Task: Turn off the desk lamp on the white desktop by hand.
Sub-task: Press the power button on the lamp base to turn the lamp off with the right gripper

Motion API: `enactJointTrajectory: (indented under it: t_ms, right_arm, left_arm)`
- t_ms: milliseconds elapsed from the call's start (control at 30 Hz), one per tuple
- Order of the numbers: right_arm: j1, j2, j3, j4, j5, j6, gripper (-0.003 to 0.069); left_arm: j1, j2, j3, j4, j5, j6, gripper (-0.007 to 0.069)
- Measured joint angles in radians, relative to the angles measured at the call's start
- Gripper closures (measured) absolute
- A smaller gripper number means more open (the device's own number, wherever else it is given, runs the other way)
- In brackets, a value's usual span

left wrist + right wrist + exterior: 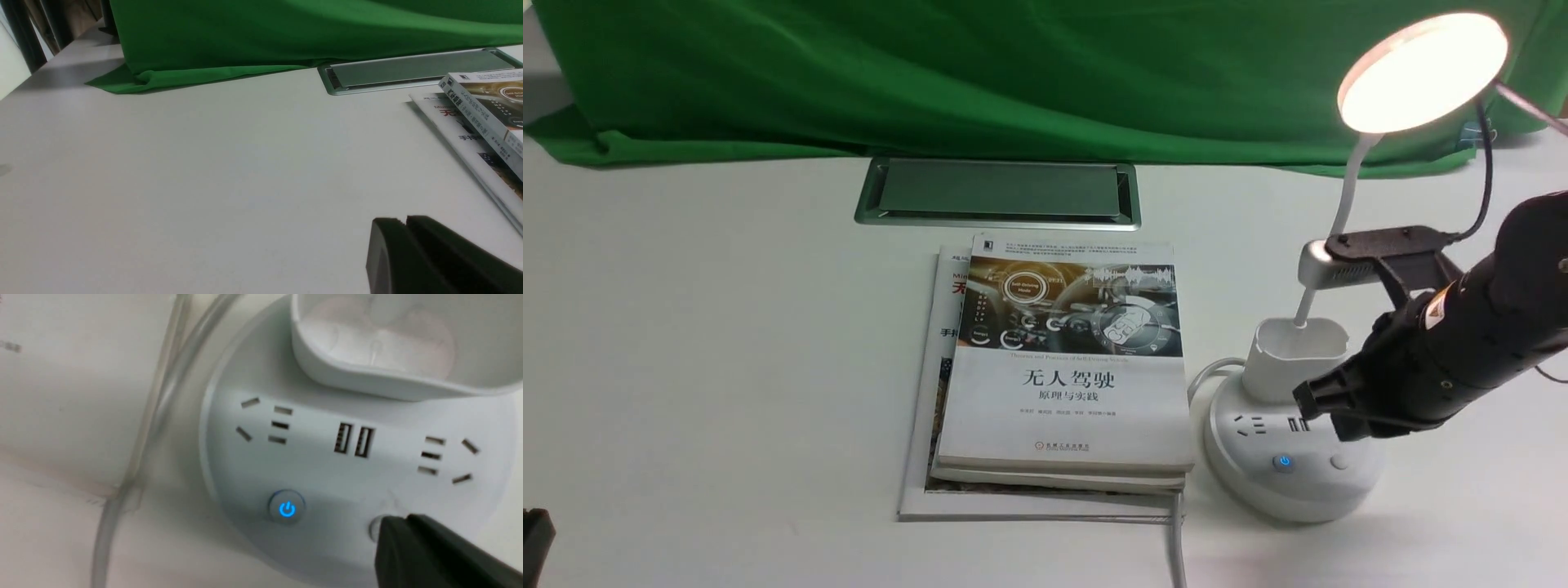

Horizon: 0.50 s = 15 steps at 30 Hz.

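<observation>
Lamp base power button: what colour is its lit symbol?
Blue; the power button shows best in the right wrist view.

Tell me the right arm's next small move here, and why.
Probably ease the right end effector straight down onto the plain button under its tip. The desk lamp is lit, and the closed tip sits at that button's edge, beside the blue-lit power button.

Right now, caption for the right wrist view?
Right gripper, jaws shut, at the desk lamp's unlit button; power button glows blue.
</observation>
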Motion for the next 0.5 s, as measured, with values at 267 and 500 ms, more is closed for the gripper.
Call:
enactJointTrajectory:
  t_ms: [267,500]
  right_arm:
    - [0.0,0.097,-0.008,-0.015,-0.006,0.0,0.0612]
    - [0.0,0.063,-0.002,-0.015,0.012,-0.006,0.0612]
  left_arm:
    - [0.0,0.0,0.0,0.0,0.0,0.0,0.0605]
    - [0.0,0.0,0.0,0.0,0.0,0.0,0.0605]
